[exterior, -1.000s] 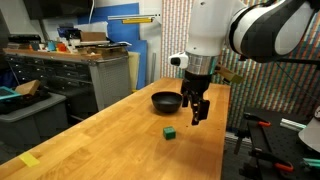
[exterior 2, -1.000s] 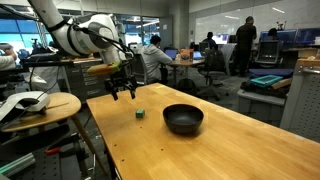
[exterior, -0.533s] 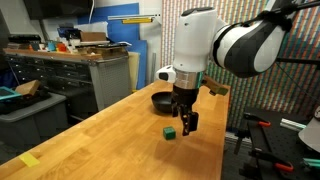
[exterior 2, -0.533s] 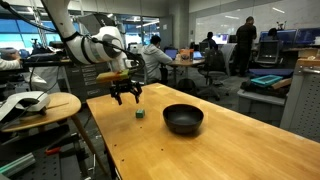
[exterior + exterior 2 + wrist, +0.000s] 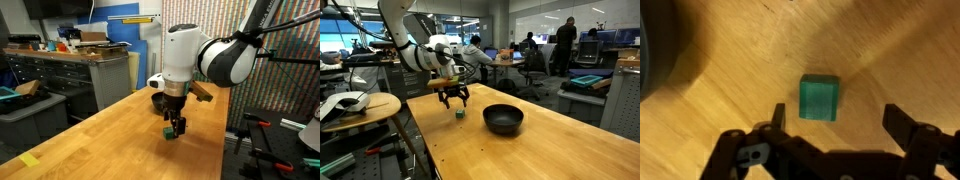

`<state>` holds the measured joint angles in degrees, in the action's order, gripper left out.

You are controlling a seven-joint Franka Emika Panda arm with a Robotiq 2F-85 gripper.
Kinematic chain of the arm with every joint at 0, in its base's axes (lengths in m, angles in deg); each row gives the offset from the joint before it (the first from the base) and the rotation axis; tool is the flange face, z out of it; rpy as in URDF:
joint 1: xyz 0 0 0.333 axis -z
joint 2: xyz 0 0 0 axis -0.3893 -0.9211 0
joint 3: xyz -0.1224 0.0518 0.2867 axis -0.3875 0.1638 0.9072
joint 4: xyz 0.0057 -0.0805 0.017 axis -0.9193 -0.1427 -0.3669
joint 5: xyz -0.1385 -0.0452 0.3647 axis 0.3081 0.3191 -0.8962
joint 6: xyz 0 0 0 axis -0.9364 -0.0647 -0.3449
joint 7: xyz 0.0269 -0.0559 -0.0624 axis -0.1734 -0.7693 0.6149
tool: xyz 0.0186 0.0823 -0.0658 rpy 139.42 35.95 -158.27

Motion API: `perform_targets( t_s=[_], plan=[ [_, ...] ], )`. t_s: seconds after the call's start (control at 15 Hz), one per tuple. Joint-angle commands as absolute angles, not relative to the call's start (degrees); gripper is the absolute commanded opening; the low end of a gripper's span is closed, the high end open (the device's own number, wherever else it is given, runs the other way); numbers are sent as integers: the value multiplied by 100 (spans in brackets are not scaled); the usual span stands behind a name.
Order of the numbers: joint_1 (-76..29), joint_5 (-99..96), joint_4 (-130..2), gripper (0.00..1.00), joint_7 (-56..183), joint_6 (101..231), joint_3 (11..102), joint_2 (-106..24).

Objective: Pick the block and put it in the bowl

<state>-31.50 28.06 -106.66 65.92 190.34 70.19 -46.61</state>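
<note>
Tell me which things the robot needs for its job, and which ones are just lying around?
For the job:
- green block
- black bowl
- gripper, open just above the block

Just lying about:
- yellow tape on the table
- drawer cabinet
- cardboard box on top of that cabinet

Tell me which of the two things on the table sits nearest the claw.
The small green block: it lies just beneath the open claw, while the black bowl sits apart, off to one side.
</note>
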Motion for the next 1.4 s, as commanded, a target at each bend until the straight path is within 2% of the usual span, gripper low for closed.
perform_targets(
  t_s=[0.0, 0.33, 0.73, 0.8, 0.93, 1.13, 1.33],
  plan=[
    [-3147, 2970, -10431, 100, 6621, 19217, 6872, -4937],
    [-3407, 2680, -10369, 100, 6892, 19334, 6473, -5078],
    [-3315, 2357, -10327, 100, 7216, 19347, 6500, -5157],
    [-3319, 2301, -10328, 80, 7272, 19346, 6492, -5162],
    [-3309, 2223, -10345, 68, 7385, 19313, 6499, -5146],
    [-3288, 2119, -10362, 42, 7519, 19309, 6505, -5129],
    [-3290, 2106, -10381, 20, 7580, 19305, 6485, -5105]
  ],
)
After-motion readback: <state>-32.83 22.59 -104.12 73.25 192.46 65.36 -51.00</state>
